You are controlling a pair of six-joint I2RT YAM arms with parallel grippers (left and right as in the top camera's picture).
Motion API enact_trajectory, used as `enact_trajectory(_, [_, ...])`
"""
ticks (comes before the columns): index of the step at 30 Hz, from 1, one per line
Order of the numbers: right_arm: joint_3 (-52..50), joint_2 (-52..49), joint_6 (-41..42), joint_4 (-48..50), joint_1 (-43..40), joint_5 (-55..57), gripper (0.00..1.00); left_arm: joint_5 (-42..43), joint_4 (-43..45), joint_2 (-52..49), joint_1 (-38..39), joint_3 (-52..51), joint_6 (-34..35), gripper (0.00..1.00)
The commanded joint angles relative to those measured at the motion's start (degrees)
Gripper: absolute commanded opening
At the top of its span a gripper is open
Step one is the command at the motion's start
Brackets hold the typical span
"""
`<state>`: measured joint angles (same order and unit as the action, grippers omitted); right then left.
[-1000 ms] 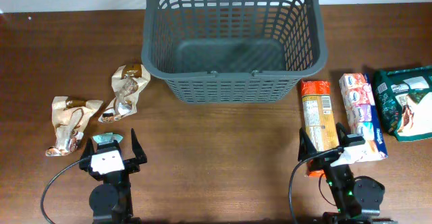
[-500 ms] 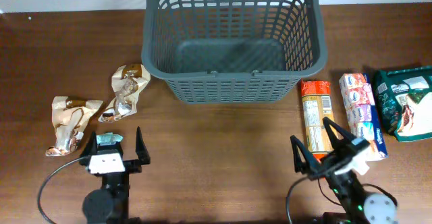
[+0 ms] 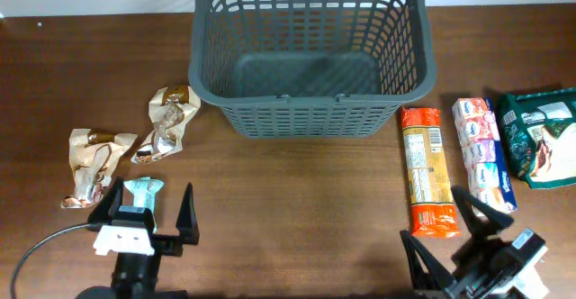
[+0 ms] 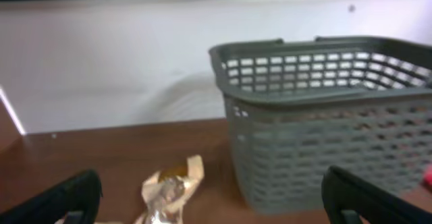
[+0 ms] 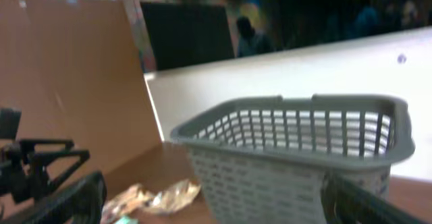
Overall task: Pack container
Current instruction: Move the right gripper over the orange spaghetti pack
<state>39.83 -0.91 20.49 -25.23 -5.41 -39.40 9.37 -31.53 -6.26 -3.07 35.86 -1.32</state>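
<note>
Backdrop: white wall (image 4: 101, 62), over brown wooden tabletop (image 3: 297, 182). The large dark grey plastic lattice basket (image 3: 310, 56) is sitting upright at far centre, nothing lying inside. The left gripper (image 3: 152, 191) and right gripper (image 3: 434, 216) are hovering at the near edge, jaws spread, gripping nothing. I'm judging the basket light, stiff and slightly slick. The solid rim is looking like the best hold, and pinching the thin lattice ribs is risking flex.

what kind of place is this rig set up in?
Likely a robotics lab bench, not a home: wooden table, white partition wall behind the basket, snack packets laid out either side as props.
</note>
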Motion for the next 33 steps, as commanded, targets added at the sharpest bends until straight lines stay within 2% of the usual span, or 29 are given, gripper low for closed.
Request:
enact_trajectory(1, [5.29,0.37,-0.76,-6.75,0.52,-0.44,0.99,5.07,-3.96,-1.18,-0.07,4.74,-0.66,0.99])
enact_trajectory(4, [8.74,0.39,-3.43,-12.76,0.52,-0.52,0.99,7.41,-6.80,-1.18,-0.07,7.32,-0.68,0.99])
enact_trajectory(9, [10.27,0.39,-3.67,-14.93,0.52,-1.01,0.99,12.15,-6.62,-1.18,-0.07,9.60,-0.66,0.99])
enact_trajectory(11, [10.25,0.39,-3.65,-19.85,0.52,-5.16,0.99,13.60,-6.67,-1.18,-0.07,9.68,-0.66,0.99])
enact_trajectory(16, [9.57,0.37,-3.76,-22.82,0.52,-5.81,0.99,11.85,-7.65,-1.29,-0.07,9.68,-0.70,0.99])
enact_trajectory(20, [9.64,-1.31,-4.13,-23.65,0.52,-0.55,0.99,10.32,-8.90,-3.34,-0.07,9.68,-0.72,0.99])
enact_trajectory(26, [13.29,-13.68,-10.62,-28.35,0.52,9.40,0.99,10.32,-9.05,-10.27,-0.07,9.68,-1.25,0.99])
enact_trajectory(33, [28.85,-36.13,-18.34,-38.88,0.52,23.08,0.99,10.29,-6.47,-17.18,-0.07,9.68,-3.54,0.99])
